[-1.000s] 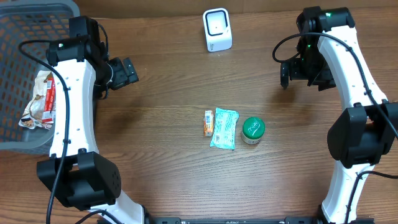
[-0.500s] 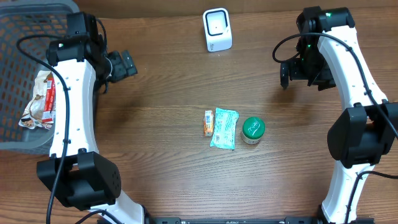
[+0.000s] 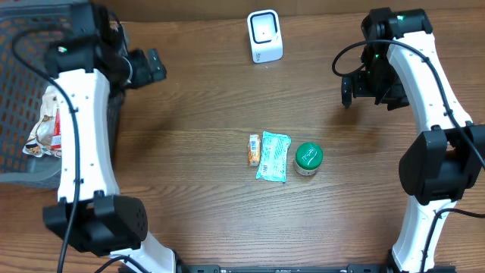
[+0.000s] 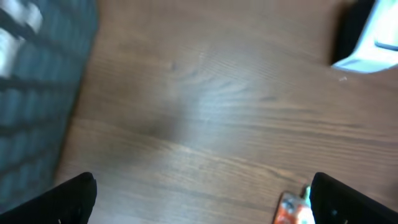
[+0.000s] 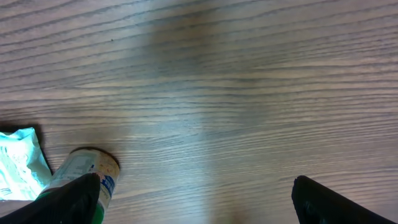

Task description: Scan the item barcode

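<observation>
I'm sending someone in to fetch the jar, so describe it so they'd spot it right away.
On the wooden table, three small items lie in a row near the middle. The jar is at the end toward the right arm, next to a pale green pouch. It's the only round one, with a dark green lid.

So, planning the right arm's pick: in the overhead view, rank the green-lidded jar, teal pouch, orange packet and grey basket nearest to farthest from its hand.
From the right hand:
1. Green-lidded jar, cluster's right end.
2. Teal pouch, middle.
3. Orange packet, left end.
4. Grey basket, far left edge.
</observation>
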